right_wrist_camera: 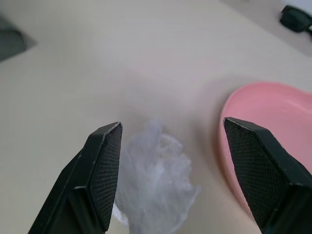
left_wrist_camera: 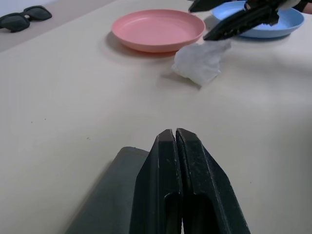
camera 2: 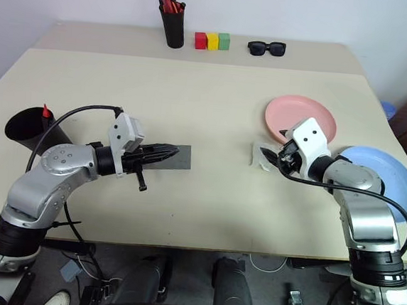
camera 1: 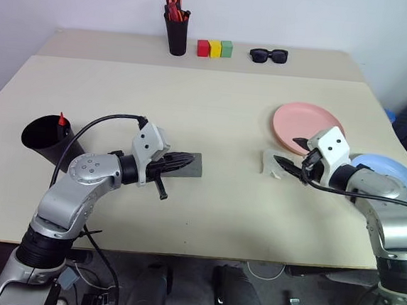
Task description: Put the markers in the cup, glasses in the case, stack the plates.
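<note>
Matte beige table (camera 1: 213, 125). Flat dark grey case (camera 1: 188, 165), long axis running left-right, lies closed at centre-left; left gripper (camera 1: 183, 161) reaches level over it, fingers pressed together, holding nothing. Tapered black cup (camera 1: 44, 138) upright at the left edge, red marker (camera 1: 61, 119) tip poking out. Right gripper (camera 1: 289, 154) angles inward and slightly down, jaws spread wide, empty, above crumpled white tissue (right_wrist_camera: 153, 180) on the table beside smooth round pink plate (camera 1: 307, 126). Blue plate (camera 1: 394, 176) lies under the right forearm.

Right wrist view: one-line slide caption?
Open right end effector above a crumpled white tissue on the table, beside the empty pink plate.
</note>
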### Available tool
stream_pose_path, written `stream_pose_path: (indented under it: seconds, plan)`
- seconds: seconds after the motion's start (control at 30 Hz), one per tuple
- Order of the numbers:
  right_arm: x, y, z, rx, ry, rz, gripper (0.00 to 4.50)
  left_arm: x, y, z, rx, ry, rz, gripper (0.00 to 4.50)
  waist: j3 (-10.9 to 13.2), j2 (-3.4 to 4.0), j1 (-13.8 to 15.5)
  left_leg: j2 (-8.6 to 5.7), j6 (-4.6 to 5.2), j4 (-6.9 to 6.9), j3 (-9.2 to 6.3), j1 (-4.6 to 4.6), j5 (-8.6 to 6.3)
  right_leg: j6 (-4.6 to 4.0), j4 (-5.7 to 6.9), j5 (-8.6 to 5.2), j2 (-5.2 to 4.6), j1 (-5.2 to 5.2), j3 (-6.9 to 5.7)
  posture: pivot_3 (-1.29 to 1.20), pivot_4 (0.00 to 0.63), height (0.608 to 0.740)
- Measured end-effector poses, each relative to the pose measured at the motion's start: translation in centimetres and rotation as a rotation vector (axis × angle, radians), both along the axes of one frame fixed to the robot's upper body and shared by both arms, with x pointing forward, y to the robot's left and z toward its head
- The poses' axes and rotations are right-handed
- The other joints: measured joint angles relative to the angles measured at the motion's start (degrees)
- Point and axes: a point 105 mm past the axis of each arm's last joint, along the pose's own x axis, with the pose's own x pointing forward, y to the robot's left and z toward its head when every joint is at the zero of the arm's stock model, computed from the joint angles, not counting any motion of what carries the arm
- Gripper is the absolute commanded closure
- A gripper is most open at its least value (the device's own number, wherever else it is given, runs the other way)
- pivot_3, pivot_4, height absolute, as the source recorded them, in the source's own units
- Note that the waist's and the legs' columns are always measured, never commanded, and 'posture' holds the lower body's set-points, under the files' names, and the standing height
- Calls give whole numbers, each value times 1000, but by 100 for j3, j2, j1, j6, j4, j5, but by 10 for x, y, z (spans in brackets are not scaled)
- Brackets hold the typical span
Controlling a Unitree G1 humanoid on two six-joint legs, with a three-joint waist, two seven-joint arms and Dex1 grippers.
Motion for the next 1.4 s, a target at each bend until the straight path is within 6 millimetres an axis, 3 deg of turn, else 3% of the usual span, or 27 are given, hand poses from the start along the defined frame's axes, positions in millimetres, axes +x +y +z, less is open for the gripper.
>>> stream_pose_path:
  seconds: [0.17, 0.27, 0.4, 0.73, 0.93, 1.03, 1.2, 1.4]
  plan:
    - [13, -19, 4, -37, -39, -122, 1152, 0, 0, 0, 0, 0, 0, 4500, 0, 0, 1, -1, 0, 1, 2, 0, 0, -1, -1, 0, -1, 0, 0, 0, 150, 740]
    - [24, -43, -7, -93, -23, -243, 1152, 0, 0, 0, 0, 1, 1, 4500, 0, 0, 4, -1, 0, -1, 2, 0, 0, -1, -1, 0, -1, 0, 0, 0, 150, 740]
    - [29, -56, -21, -146, 1, -305, 1152, 0, 0, 0, -1, 1, 3, 4500, 0, 0, 1, -1, 0, -5, 2, 0, 0, 0, 0, 0, -1, -2, 0, 0, 150, 740]
    - [32, -47, -40, -251, 21, -247, 1152, 1, 0, 0, -3, 1, 9, 4500, 0, 0, -13, -1, 0, -2, 3, 1, 0, 0, 0, 1, 0, -1, 0, 0, 150, 740]
    - [45, -46, -46, -300, 17, -242, 1152, 0, -1, 1, -18, 7, 2, 4500, 0, 0, -13, -1, 0, -3, 2, 1, 0, 0, 0, 1, 0, -1, 0, 0, 150, 740]
    - [48, -50, -48, -308, 14, -258, 2005, 0, -1, 1, -23, 10, 5, 4500, 0, 0, -7, -1, 0, -4, 1, 0, 0, 1, 0, 1, 0, -1, 0, 0, 150, 740]
    - [49, -50, -51, -317, 12, -258, 4449, -1, -2, 2, -25, 3, 3, 4500, 0, 0, -7, -1, 0, -4, 2, 0, 0, 1, 1, 1, -1, -1, 0, 0, 150, 740]
    - [51, -50, -46, -318, -13, -273, 4449, -2, -2, 3, -31, 3, 3, 4500, 0, 0, -9, -1, -1, -2, 1, 1, 0, 0, 1, 1, 0, 0, 0, 0, 150, 740]
